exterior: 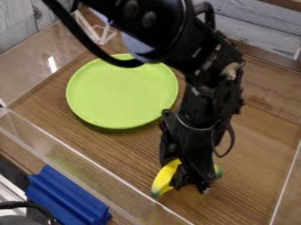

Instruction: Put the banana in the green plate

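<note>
The banana (pixel 165 178) is a short bright-yellow curved toy, seen at the bottom of the view just above the wooden table. My gripper (pixel 185 178) comes down on it from above and is shut on it, with the black fingers hiding its middle. The green plate (pixel 115 90) is a large round lime-green dish lying flat up and to the left of the gripper, with nothing on it. The black arm (pixel 177 44) covers the plate's upper right rim.
A blue block (pixel 65 200) lies at the lower left near the front edge. Clear plastic walls (pixel 35 132) fence the wooden table on the left and front. A pale wall runs along the back right.
</note>
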